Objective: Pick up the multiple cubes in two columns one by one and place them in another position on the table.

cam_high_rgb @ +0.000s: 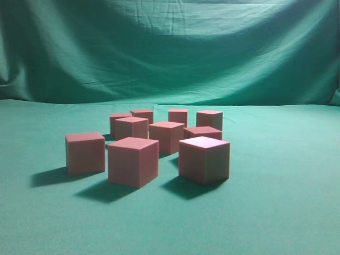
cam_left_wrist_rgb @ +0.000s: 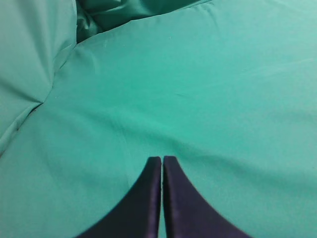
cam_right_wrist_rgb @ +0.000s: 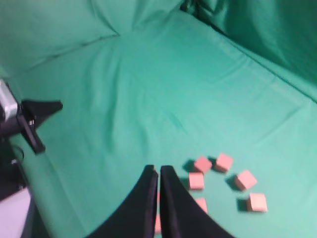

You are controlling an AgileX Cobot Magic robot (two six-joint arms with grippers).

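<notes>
Exterior view at object height: ten cubes (cam_high_rgb: 133, 161) visible in a loose cluster at the middle of the table (cam_high_rgb: 287, 212), three near the camera, the others farther back in rough rows, some partly hidden behind others. A draped green backdrop (cam_high_rgb: 170, 48) rises behind. Neither arm appears here. Left wrist view: the left gripper (cam_left_wrist_rgb: 162, 159) hangs over bare cloth, its dark fingers pressed together with nothing between them. Right wrist view: the right gripper (cam_right_wrist_rgb: 158, 171), likewise closed and empty, is raised above the table, the cubes lying just right of its tips.
</notes>
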